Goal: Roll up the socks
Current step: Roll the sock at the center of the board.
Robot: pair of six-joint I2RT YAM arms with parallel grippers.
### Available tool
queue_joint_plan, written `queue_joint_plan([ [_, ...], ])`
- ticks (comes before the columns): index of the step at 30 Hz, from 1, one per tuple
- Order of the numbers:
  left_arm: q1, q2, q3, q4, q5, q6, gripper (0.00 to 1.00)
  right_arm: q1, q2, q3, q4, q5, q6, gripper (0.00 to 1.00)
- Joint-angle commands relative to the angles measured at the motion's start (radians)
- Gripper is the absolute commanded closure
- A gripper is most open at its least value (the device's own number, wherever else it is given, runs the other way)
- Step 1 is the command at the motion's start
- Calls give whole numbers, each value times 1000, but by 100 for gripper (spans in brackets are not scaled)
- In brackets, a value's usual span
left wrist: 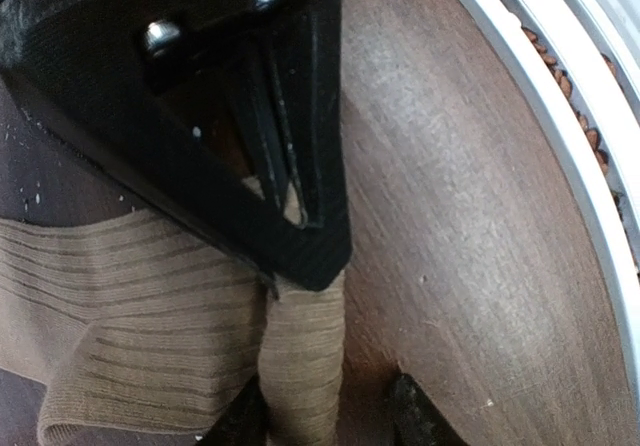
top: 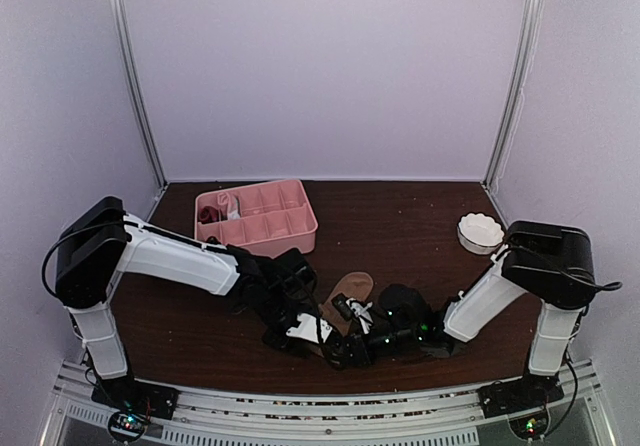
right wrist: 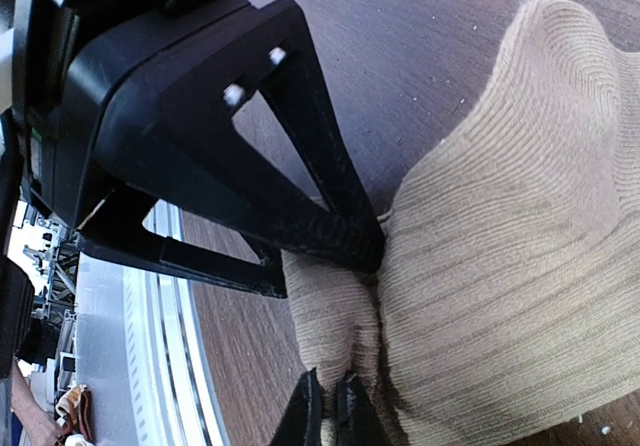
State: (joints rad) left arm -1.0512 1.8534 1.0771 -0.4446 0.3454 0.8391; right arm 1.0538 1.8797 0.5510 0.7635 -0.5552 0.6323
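Near the table point(left wrist: 450, 226) edge, the right gripper point(right wrist: 330, 411) pinches a fold of the tan sock point(right wrist: 500, 216); the left gripper point(left wrist: 325, 421) stands half-open astride it. Should that thin pinch slip, the loose roll could spring flat; the pink tray point(top: 265, 228) sits well behind.

A: Home, shop, or lab?

B: Robot lab, by the look. A test cell: plain white panels point(top: 320, 66) at back and sides, framed by bare aluminium posts point(top: 137, 76).

A: And inside?

B: Brown wood-grain table point(top: 400, 226), edged on the near side by a slotted metal rail point(top: 330, 406). Bolted there side by side, a white-and-black left arm point(top: 170, 256) and right arm point(top: 485, 301), cables looping loose.

A: Anything domestic?

B: Only small things on the tabletop: pink divided tray point(top: 265, 234), small white bowl point(top: 480, 234), ribbed tan sock point(right wrist: 500, 246).
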Motion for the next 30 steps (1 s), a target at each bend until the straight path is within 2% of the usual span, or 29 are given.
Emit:
queue_joint_plan([
  [1,-3,-16,-11,-37,35,-33,59,-11,65,-43,-258,47,-3,94],
  [5,-3,-14,4,-31,57,-52,66,-12,58,-46,-262,46,-7,95],
  [12,24,65,81,-90,59,-115,95,-10,29,-61,-242,76,-21,93],
  [15,67,96,122,-166,131,-156,98,-7,-22,-92,-218,130,-40,81],
  [22,134,218,221,-361,266,-215,100,34,-149,-149,-165,266,-112,74],
  [27,145,295,284,-465,300,-266,100,89,-231,-200,-143,403,-152,73],
  [29,152,312,297,-487,310,-283,100,127,-290,-224,-155,506,-174,69],
  [30,154,319,303,-498,313,-290,100,148,-322,-232,-172,566,-186,63],
])
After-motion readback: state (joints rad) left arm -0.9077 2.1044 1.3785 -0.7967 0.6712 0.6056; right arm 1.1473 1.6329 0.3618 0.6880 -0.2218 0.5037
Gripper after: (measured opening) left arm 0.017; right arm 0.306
